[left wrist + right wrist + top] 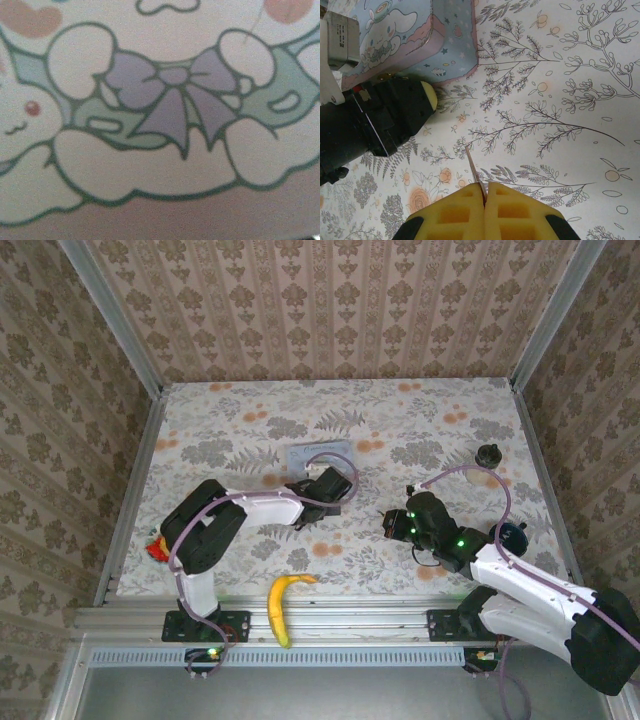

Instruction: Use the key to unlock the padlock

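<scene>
Floral tablecloth [420, 430], grey ferns and orange blossoms, lay flat under both arms, shut in on three sides by brown damask wallpaper [330, 310] between aluminium corner posts [117, 320]. The right gripper [485, 187] hung above the cloth, its yellow padded fingers [520, 210] pressed together on the key [471, 166], a thin sliver jutting from their tips. The left gripper [335, 485] sat at the near edge of the pale blue cartoon tin [320, 454]; whether its jaws were parted could not be told. A banana [282, 605] lay by the front rail.
</scene>
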### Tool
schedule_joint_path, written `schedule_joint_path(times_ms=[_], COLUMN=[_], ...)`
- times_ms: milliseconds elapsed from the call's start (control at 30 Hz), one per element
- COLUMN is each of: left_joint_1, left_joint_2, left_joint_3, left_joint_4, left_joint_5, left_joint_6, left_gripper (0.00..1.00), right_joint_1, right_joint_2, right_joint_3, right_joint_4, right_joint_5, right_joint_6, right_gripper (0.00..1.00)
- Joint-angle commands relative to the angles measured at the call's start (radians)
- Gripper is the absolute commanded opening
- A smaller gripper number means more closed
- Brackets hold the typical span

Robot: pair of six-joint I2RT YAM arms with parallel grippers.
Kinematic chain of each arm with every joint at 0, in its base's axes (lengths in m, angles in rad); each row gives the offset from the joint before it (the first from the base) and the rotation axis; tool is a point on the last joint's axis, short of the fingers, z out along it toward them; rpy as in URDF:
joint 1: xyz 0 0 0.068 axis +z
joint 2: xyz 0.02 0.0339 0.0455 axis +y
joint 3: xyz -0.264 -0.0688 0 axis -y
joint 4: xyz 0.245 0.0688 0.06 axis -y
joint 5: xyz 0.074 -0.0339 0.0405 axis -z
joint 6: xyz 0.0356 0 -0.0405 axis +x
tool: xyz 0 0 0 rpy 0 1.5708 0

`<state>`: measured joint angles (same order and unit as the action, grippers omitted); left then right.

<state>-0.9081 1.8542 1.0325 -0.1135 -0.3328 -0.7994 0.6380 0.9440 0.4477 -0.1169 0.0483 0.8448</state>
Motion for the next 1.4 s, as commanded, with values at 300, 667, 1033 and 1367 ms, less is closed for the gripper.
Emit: schedule_joint_path(times_ms=[300,667,1033,1367], left_joint_1=[0.014,0.064,0.089,0.098], left_joint_2=[-0.027,-0.036,-0.016,-0.002], left_joint_3=[0.019,0.149,0.133,0.089], left_joint_4=[-0.036,-0.216,-0.163,-0.054], left_joint_5=[0.111,0.401,0.53,0.555], left_joint_6=[-0.024,-0.086,-0.236,-0.353], left_gripper=[0.01,0.0,0.01,0.0], right_joint_1=[0.008,0.128,0.191,0.193], right_joint_2=[0.015,0.238,0.436,0.545], right_joint_3=[-0.062,-0.13,-0.128,-0.131], right_joint_4=[0.061,0.395,0.743,0.885], right_joint_5=[0.013,0.128,0.154,0.172], right_joint_6=[-0.004,-0.093,-0.13,-0.084], right_gripper=[0.0,0.0,0.0,0.0])
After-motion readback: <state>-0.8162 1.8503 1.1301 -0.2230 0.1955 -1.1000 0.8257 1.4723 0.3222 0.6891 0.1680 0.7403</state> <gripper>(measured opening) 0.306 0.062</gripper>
